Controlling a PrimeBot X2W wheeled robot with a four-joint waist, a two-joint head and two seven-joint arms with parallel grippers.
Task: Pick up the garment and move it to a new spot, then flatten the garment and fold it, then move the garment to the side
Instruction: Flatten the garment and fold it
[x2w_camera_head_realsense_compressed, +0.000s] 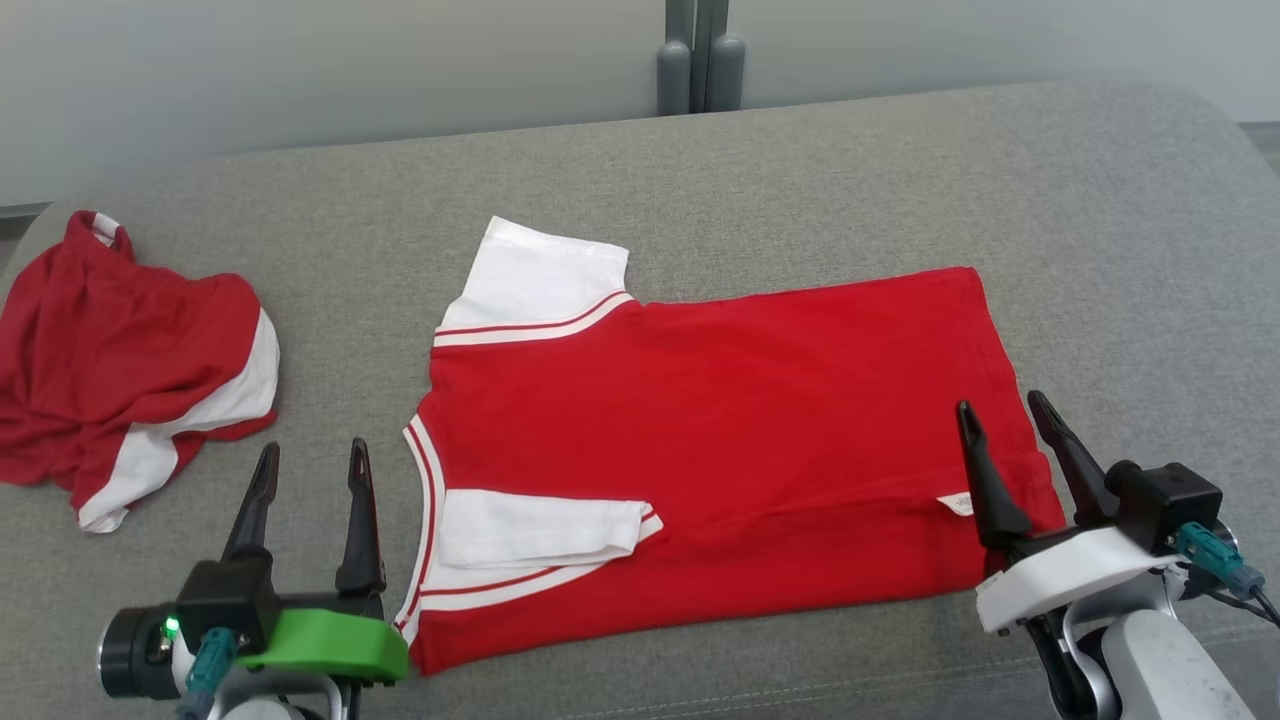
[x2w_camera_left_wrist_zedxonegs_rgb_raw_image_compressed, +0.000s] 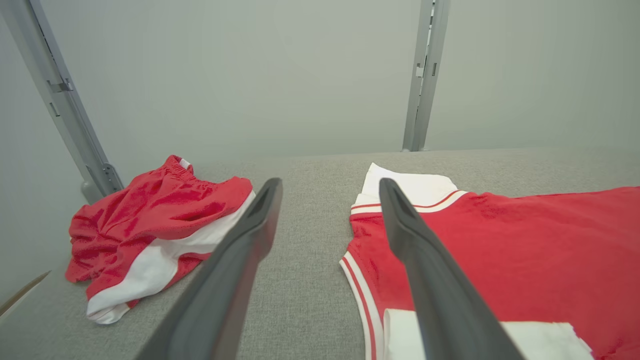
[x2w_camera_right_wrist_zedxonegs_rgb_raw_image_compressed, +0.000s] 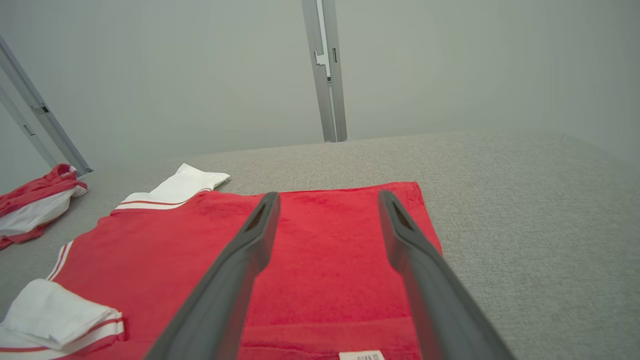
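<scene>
Already flattened, the red shirt (x2w_camera_head_realsense_compressed: 720, 400) lies mid-way across the grey surface (x2w_camera_head_realsense_compressed: 800, 170), with its near sleeve tucked in. The fold looks barely begun, and moving it aside remains. The left tool (x2w_camera_head_realsense_compressed: 312, 452) by the collar and the right tool (x2w_camera_head_realsense_compressed: 1000, 402) over the hem both stand spread and empty. Crumpled shorts (x2w_camera_head_realsense_compressed: 120, 340) sit at the left edge.

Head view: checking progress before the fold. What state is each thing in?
Red T-shirt: spread flat, near sleeve folded in.
Red-and-white shorts: crumpled heap, apart from the T-shirt.
Left gripper: open, empty.
Right gripper: open, empty, over the T-shirt's hem end.
</scene>
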